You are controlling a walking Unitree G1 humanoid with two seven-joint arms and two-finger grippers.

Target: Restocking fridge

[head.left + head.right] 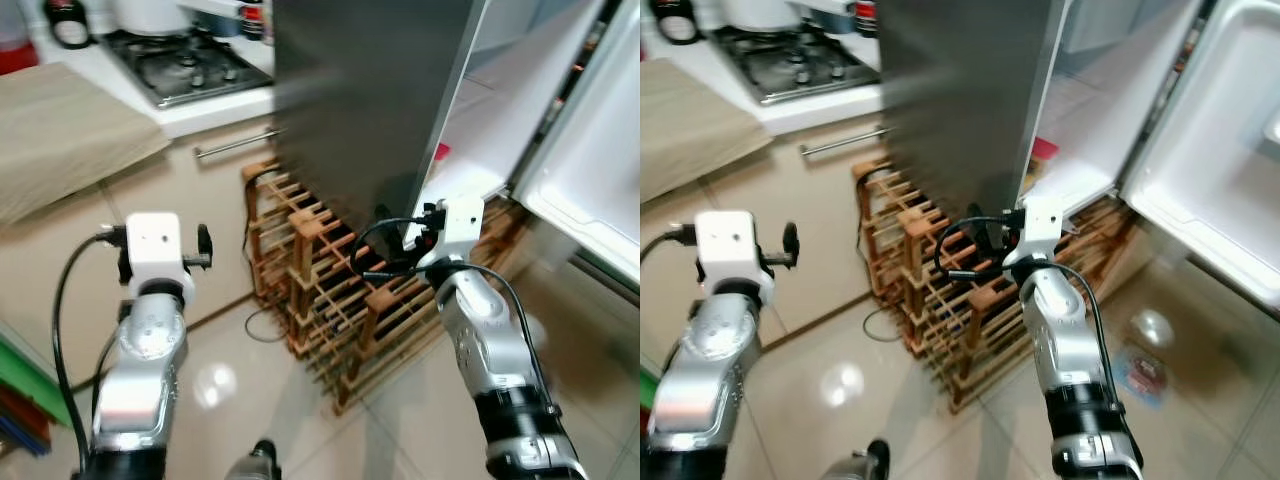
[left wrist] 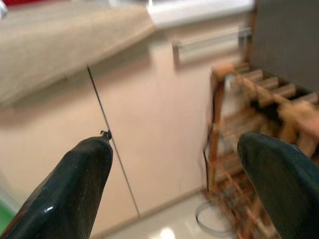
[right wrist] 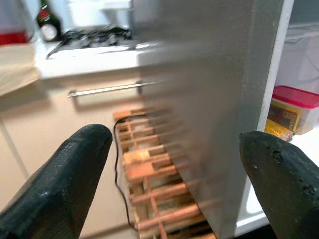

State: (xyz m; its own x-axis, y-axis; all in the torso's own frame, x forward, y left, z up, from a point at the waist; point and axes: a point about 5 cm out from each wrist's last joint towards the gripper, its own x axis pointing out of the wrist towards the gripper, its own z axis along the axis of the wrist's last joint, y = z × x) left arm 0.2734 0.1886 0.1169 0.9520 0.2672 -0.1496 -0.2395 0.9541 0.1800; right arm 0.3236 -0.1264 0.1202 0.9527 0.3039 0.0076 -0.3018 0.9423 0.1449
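The fridge (image 1: 370, 100) fills the upper middle of the frame, its door (image 1: 590, 150) open at the upper right. A wooden rack (image 1: 330, 300) stands below it. Both end effectors are empty, with fingers spread: the left (image 2: 174, 184) faces the cupboard (image 2: 149, 149), the right (image 3: 169, 184) the fridge side. A red-lidded container (image 3: 294, 112) sits inside. I think the robot should turn toward the opening, avoiding the rack.

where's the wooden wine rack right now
The wooden wine rack stands on the floor ahead, against the fridge's grey side, just right of the cabinet, by the right gripper.
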